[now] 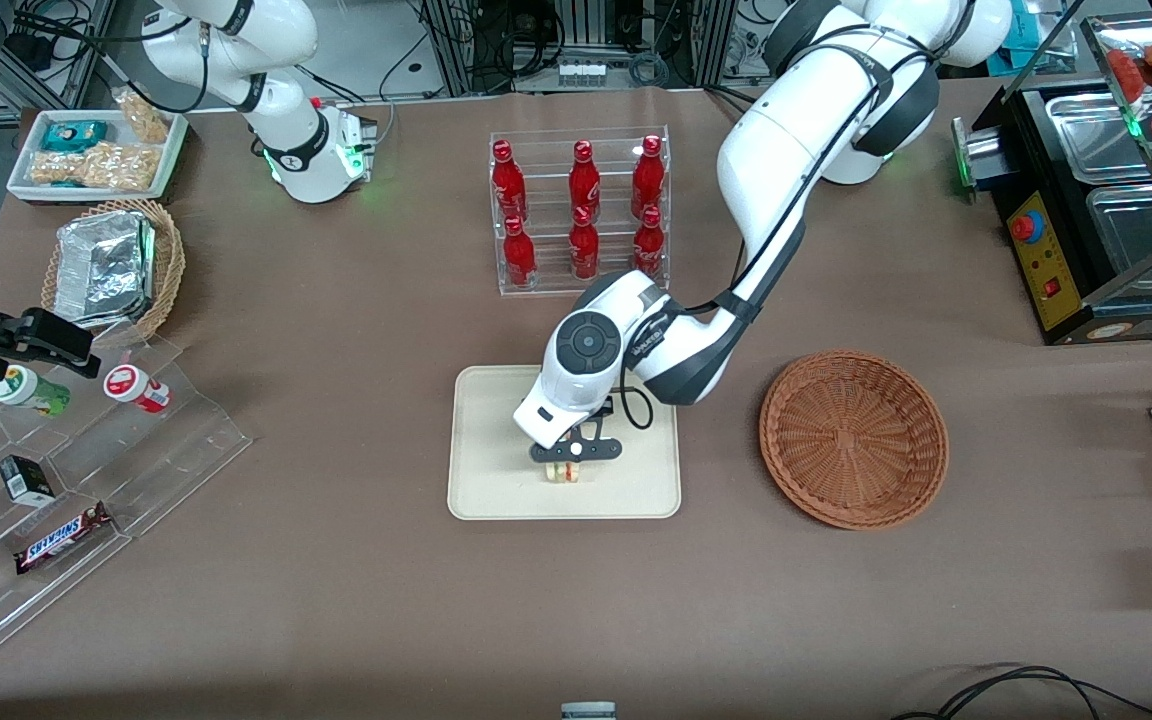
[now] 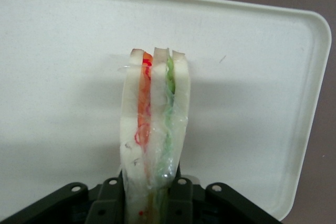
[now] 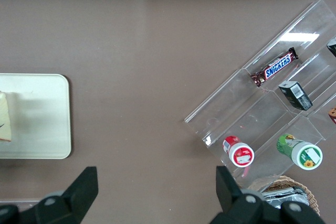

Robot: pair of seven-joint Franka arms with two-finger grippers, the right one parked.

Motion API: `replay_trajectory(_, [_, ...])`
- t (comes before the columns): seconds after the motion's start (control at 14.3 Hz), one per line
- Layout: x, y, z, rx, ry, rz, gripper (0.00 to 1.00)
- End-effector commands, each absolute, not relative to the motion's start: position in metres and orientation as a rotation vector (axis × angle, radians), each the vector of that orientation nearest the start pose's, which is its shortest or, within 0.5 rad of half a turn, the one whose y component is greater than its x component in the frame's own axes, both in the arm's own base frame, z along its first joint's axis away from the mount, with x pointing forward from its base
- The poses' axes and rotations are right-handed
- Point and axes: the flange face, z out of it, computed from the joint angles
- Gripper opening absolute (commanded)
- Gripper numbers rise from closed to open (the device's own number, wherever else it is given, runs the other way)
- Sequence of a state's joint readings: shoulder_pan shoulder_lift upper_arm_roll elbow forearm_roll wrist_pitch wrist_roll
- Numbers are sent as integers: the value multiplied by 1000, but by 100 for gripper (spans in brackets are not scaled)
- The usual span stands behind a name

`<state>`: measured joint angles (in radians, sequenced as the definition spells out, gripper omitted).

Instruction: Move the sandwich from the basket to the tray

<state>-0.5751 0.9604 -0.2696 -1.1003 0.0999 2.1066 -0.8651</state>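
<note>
My left gripper [image 1: 570, 462] is over the cream tray [image 1: 496, 480], shut on the sandwich [image 1: 566, 472]. In the left wrist view the sandwich [image 2: 153, 129], pale bread with orange-red and green layers in clear wrap, stands on edge between the black fingers [image 2: 181, 198] just above or on the tray [image 2: 252, 77]; I cannot tell whether it touches. The reddish-brown wicker basket [image 1: 853, 437] lies empty beside the tray, toward the working arm's end. The right wrist view shows the tray [image 3: 42, 124] with an edge of the sandwich [image 3: 4, 116].
A clear rack of red bottles [image 1: 581, 210] stands farther from the front camera than the tray. A tan basket with a foil container [image 1: 111, 268], a white snack tray [image 1: 96, 152] and a clear stepped snack display [image 1: 66, 480] lie toward the parked arm's end. A black appliance [image 1: 1096, 210] stands at the working arm's end.
</note>
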Motion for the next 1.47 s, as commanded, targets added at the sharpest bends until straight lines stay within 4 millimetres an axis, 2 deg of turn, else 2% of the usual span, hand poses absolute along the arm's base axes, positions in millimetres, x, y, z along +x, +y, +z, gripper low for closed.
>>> replay_trajectory(0.0, [580, -525, 278, -3240, -252, -10, 100])
replay_trajectory(0.21, [580, -498, 352, -3173, -271, 42, 100])
replay_trajectory(0.28, [584, -477, 393, -3159, -296, 48, 100])
replay_trajectory(0.35, [585, -455, 420, -3130, -329, 78, 100])
replay_trajectory(0.42, [578, -435, 451, -3102, -349, 119, 100])
replay_trajectory(0.56, [566, -376, 505, -3056, -303, 204, 100])
replay_trajectory(0.7, [557, -292, 553, -3081, -159, 316, 100])
replay_trajectory(0.77, [554, -243, 574, -3088, -92, 384, 100])
replay_trajectory(0.91, [546, -170, 603, -3073, -1, 494, 100])
replay_trajectory(1.12, [534, -109, 629, -3060, -17, 524, 100])
replay_trajectory(1.19, [531, -93, 633, -3039, -36, 530, 100])
replay_trajectory(1.4, [501, -78, 632, -2947, -74, 478, 100])
